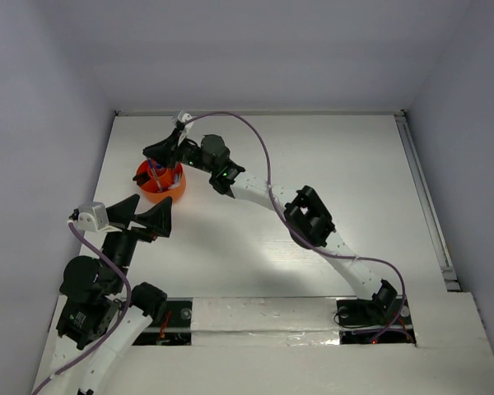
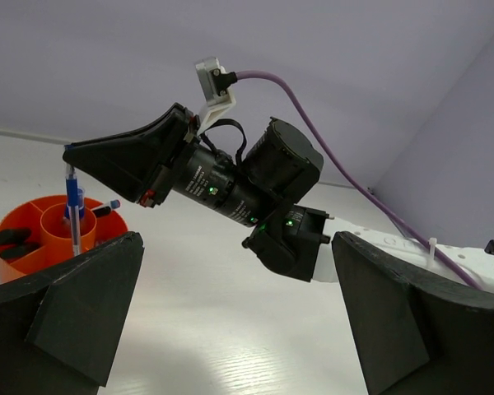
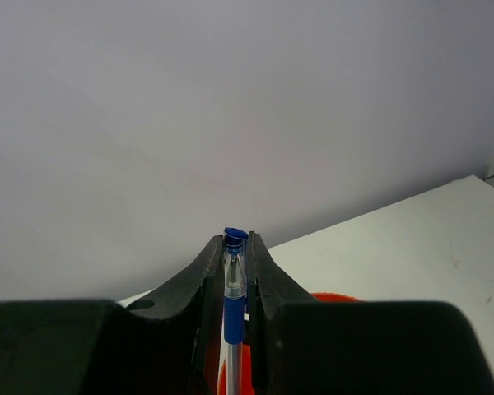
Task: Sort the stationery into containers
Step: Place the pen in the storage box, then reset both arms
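Observation:
The round orange cup point(image 1: 161, 183) with inner dividers stands at the far left of the table; it also shows in the left wrist view point(image 2: 34, 226). My right gripper point(image 1: 159, 154) hangs over the cup, shut on a blue pen point(image 3: 233, 296) that hangs upright in front of the cup's middle compartment point(image 2: 72, 210). Black markers point(image 2: 8, 239) lie in the cup's outer sections. My left gripper point(image 1: 148, 216) is open and empty, just in front of the cup, with both fingers point(image 2: 74, 304) wide apart.
The white table point(image 1: 329, 156) is walled at the back and sides. The right arm point(image 1: 309, 218) stretches diagonally across the table's middle. A metal rail point(image 1: 424, 197) runs along the right edge.

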Motion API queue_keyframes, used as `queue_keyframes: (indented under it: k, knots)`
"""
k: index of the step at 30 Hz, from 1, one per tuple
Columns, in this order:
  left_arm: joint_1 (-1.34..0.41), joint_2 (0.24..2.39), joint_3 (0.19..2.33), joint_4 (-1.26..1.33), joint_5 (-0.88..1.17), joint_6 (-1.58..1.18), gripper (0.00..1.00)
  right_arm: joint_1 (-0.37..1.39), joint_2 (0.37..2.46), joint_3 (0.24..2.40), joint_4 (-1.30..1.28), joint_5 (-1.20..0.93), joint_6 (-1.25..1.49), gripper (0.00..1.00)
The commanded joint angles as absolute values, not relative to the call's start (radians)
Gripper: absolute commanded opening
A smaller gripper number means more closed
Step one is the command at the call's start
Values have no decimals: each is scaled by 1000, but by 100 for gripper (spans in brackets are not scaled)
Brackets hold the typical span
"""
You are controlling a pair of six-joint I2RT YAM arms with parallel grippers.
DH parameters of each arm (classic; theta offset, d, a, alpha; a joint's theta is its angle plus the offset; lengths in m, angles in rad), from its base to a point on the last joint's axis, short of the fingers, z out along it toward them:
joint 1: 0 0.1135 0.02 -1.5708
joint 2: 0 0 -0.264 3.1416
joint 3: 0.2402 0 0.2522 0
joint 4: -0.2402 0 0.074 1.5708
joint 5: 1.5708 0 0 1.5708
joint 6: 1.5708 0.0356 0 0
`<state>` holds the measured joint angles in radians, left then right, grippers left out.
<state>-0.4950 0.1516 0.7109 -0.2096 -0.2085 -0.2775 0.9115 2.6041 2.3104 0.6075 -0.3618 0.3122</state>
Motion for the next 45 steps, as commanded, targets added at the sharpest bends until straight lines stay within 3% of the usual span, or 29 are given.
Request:
queue_keyframes:
  k: [1,15,22,24,27,28,34,38,45]
  knots:
    - [-488,170,704,-163,-192,-267,99,920,2600,2359,664,-324,284,0]
    - [-469,170,703,-158,-178,-262,99,920,2597,2246,741,-316,311,0]
    - [-460,167,701,-155,-173,-265,99,920,2533,2138,801,-311,304,10]
    - [-451,170,701,-155,-169,-265,99,920,2525,2126,804,-313,302,16]
    - [-442,170,701,-155,-166,-267,99,920,2504,2095,813,-330,314,38]
    - [-442,169,701,-153,-166,-267,99,920,2490,2086,810,-334,316,51]
    - [-423,163,699,-150,-172,-272,99,920,2387,1997,784,-347,311,84]
    - [-414,160,698,-153,-193,-275,99,920,2271,1864,802,-319,331,99]
    - [-414,178,693,-147,-195,-278,99,920,1967,1482,819,-163,354,100]
